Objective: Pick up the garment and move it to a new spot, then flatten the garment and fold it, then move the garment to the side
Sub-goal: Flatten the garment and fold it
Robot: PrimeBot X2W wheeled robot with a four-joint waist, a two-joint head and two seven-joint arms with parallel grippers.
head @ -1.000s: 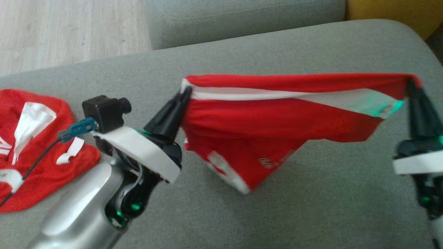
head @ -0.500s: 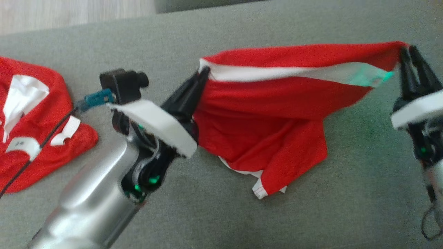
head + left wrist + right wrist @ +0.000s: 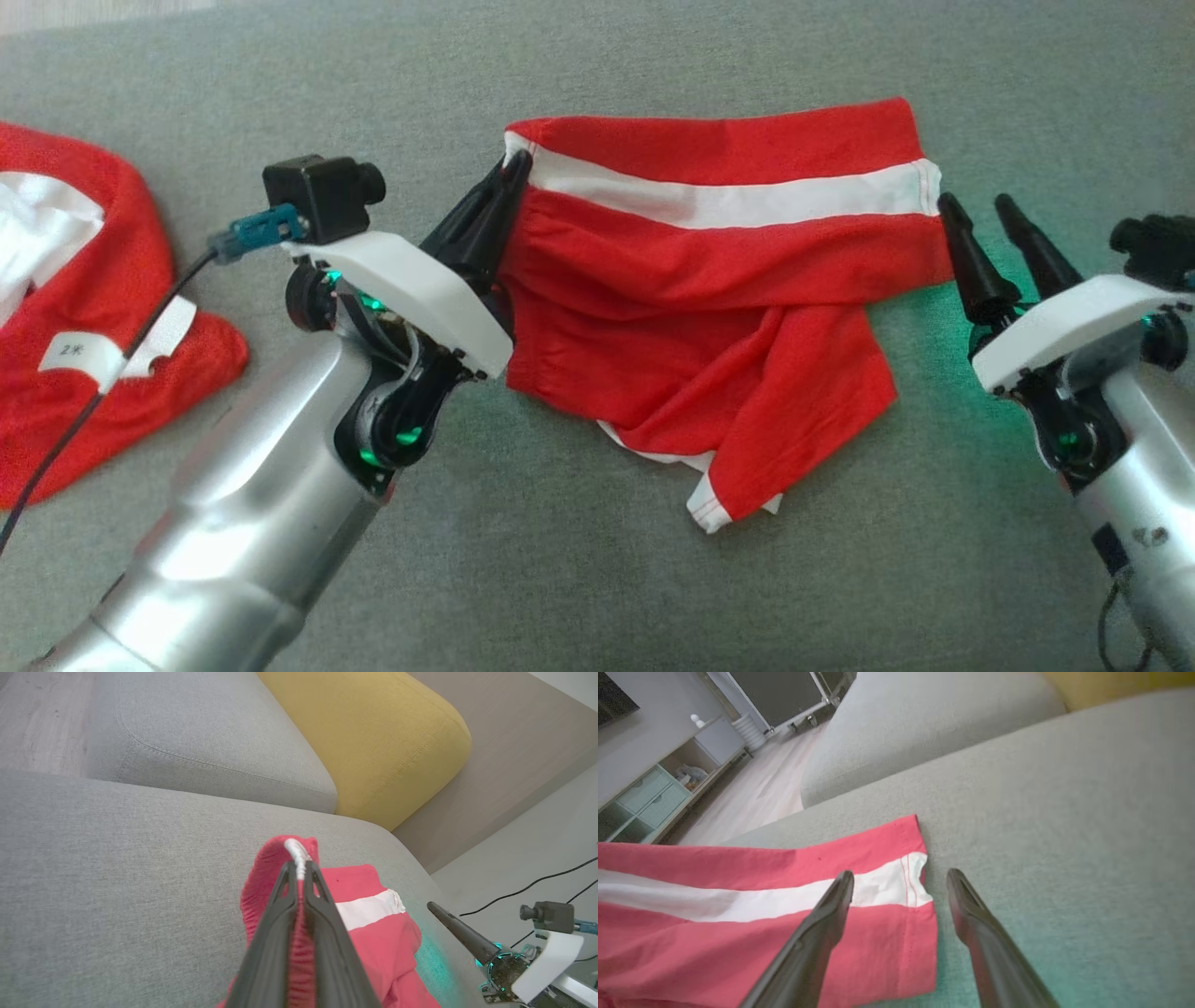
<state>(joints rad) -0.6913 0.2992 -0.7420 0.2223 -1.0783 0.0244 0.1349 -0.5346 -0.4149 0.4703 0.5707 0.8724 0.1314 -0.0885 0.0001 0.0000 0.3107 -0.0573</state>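
1. On the grey sofa cushion (image 3: 653, 56) the garment (image 3: 709, 280), red, lies mostly flat. Its white stripe (image 3: 747, 201) runs across near the far edge.
2. At the garment's left corner the left jaws are pinched tight on the cloth. The part caught between the fingers (image 3: 476, 224) is hidden in the head view; in the left wrist view a bunched red-and-white tuft pokes past the tips.
3. Just beside the garment's right edge the right jaws stand wide apart and hold nothing. Whether either of their fingers (image 3: 966, 257) touches the cloth, I cannot tell.
4. Toward the near side the garment is folded over itself, so the layers underneath are covered; a white hem (image 3: 709, 511) peeks out at the near corner.
5. At the far left a separate red cloth (image 3: 112, 401) is cut off by the frame, and the writing on its white label (image 3: 79, 353) is too small to read.
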